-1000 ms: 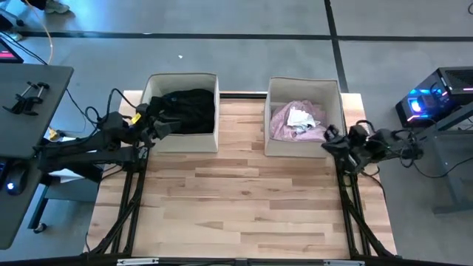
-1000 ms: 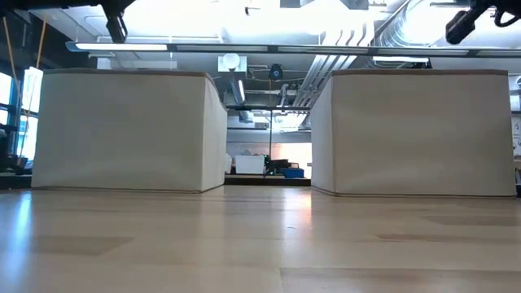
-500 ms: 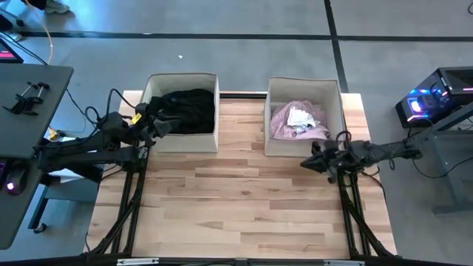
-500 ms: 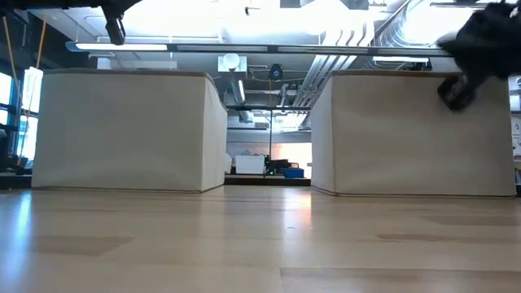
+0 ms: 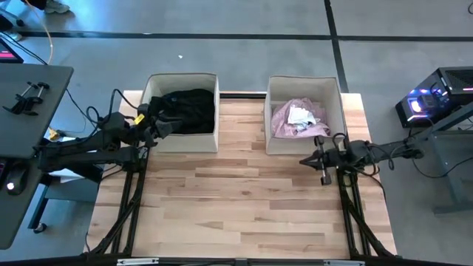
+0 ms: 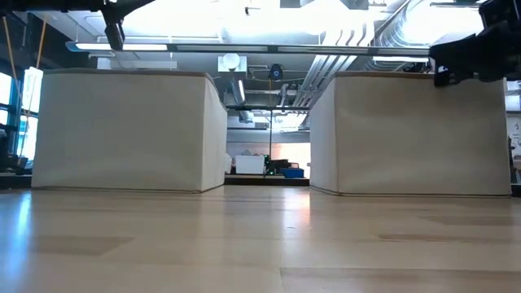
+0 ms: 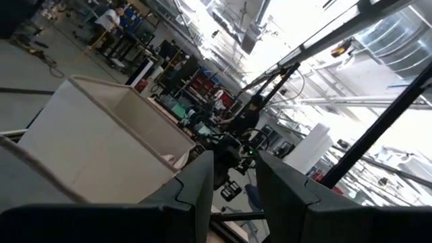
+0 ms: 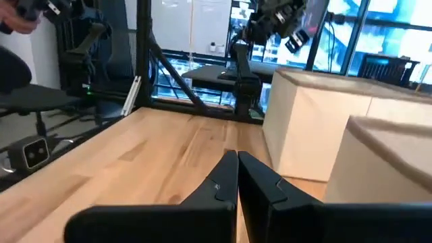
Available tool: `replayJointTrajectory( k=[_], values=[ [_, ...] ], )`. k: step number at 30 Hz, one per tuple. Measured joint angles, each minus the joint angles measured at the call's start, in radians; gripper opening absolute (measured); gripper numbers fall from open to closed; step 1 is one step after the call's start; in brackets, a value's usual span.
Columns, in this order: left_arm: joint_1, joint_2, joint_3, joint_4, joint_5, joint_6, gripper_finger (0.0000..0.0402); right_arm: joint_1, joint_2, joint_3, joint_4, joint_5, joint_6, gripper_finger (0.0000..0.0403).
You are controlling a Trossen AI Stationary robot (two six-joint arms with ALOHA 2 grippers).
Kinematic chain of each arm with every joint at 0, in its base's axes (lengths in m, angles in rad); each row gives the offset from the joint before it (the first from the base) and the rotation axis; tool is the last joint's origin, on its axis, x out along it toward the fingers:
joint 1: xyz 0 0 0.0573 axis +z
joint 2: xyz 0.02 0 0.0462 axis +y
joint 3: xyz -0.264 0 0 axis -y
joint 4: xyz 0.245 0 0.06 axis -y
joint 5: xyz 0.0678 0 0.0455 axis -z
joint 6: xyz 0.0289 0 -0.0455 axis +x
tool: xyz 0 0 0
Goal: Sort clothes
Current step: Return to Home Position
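Note:
Black clothes [image 5: 188,107] lie heaped in the left beige bin [image 5: 181,76]. A pale pink shirt [image 5: 292,125] with white socks [image 5: 299,116] on top fills the right beige bin [image 5: 304,80]. My left gripper [image 5: 171,125] hovers open and empty above the left bin's near left corner; the left wrist view shows a gap between its fingers [image 7: 235,177]. My right gripper [image 5: 304,160] is shut on nothing and points level toward the table's left, just in front of the right bin's near wall [image 6: 407,130].
Bare wooden tabletop [image 5: 236,199] stretches from the bins to the near edge. The two bins stand side by side at the far edge with a gap [image 6: 269,163] between them. A desk [image 5: 29,89] stands left of the table and a lit computer case [image 5: 436,100] right of it.
My right gripper has come down from above the right bin's near right corner, gone toward the table's near edge and a little left, and rolled about its own axis. It now points level in front of the bin and has stayed shut.

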Motion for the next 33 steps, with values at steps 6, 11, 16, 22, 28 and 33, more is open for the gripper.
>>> replayJointTrajectory(
  k=[6, 11, 16, 22, 28, 33],
  values=[
    [0.000, 0.000, 0.000, 0.001, 0.037, 0.001, 0.0101, -0.002, -0.044, -0.032, -0.026, -0.025, 0.009, 0.0000],
    [0.000, 0.000, 0.000, -0.021, 0.048, -0.044, 0.0101, -0.007, -0.029, -0.032, -0.025, -0.024, 0.019, 0.0000],
    [-0.014, -0.003, 0.000, -0.010, 0.098, 0.021, 0.0096, -0.007, -0.027, -0.032, -0.023, -0.024, 0.021, 0.0000],
    [-0.204, 0.000, 0.000, 0.000, 0.059, 0.211, 0.0016, -0.007, -0.027, -0.032, -0.023, -0.024, 0.021, 0.0000],
    [-0.441, -0.026, -0.023, -0.033, -0.122, 0.436, 0.0002, -0.007, -0.027, -0.032, -0.023, -0.024, 0.021, 0.0000],
    [-0.493, -0.155, -0.141, 0.021, -0.137, 0.514, 0.0001, -0.007, -0.027, -0.032, -0.023, -0.024, 0.021, 0.0000]
  ],
)
